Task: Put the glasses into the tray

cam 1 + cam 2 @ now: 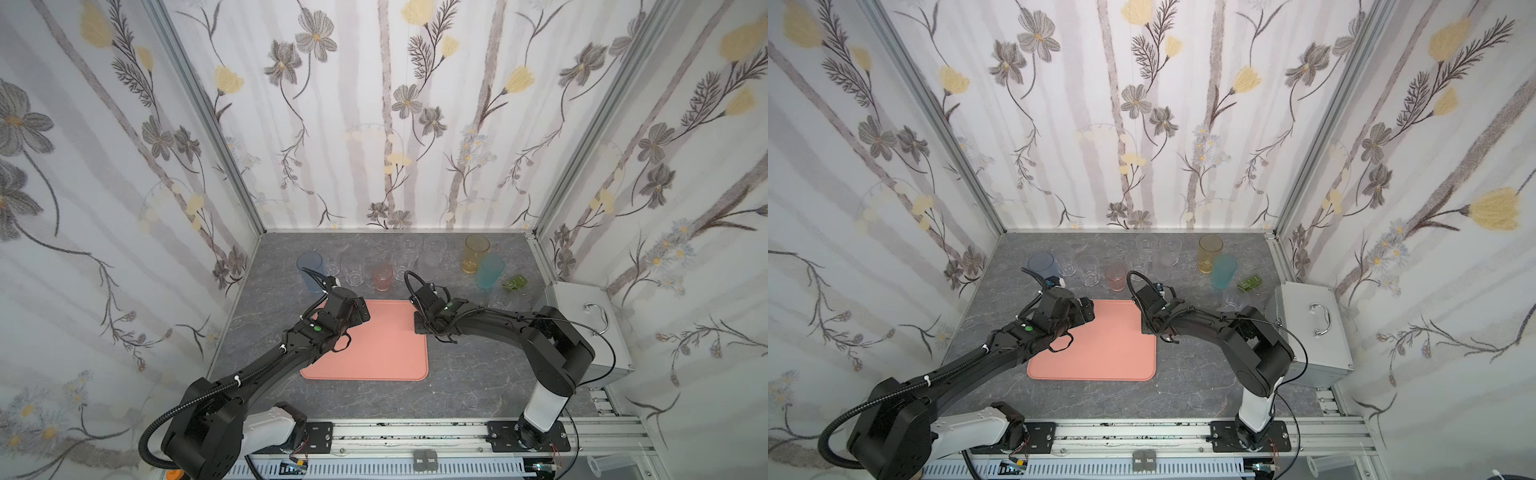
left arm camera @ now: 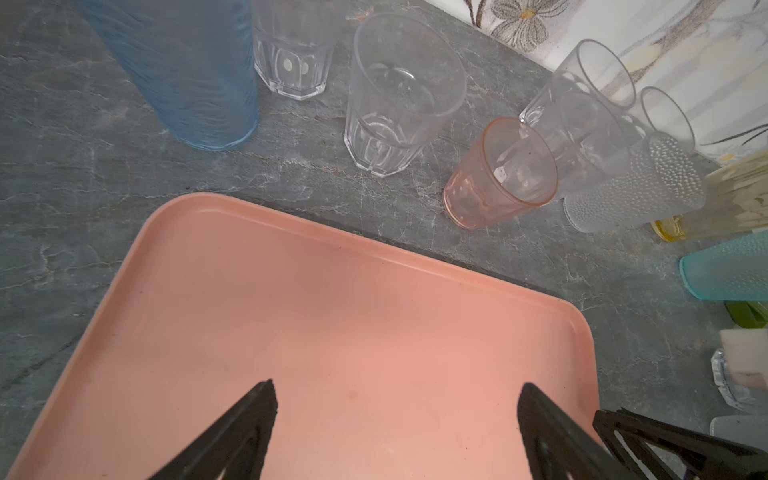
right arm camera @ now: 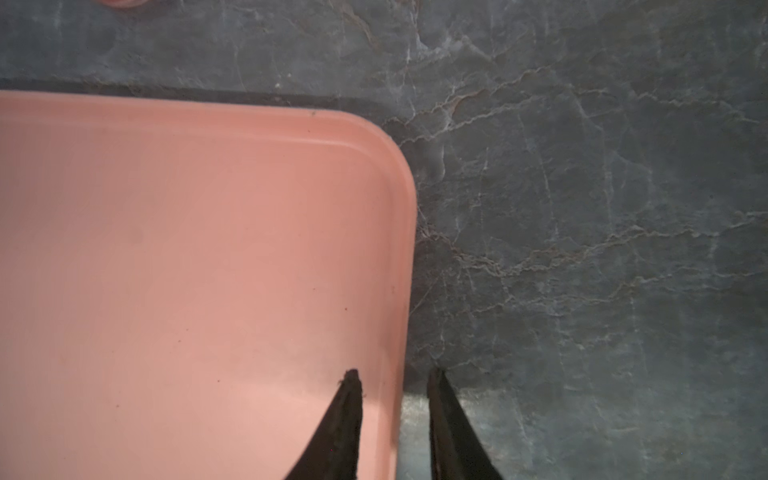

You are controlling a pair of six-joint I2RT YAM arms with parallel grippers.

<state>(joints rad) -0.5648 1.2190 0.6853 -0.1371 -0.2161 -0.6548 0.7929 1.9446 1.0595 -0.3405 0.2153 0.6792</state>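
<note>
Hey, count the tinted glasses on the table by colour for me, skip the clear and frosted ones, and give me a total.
Blue glass: 1
Pink glass: 1
Amber glass: 1
Teal glass: 1
Total: 4

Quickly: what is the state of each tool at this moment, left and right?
Left tool: wide open, empty, above the tray.
Right tool: slightly open, astride the tray's rim, holding nothing.
</note>
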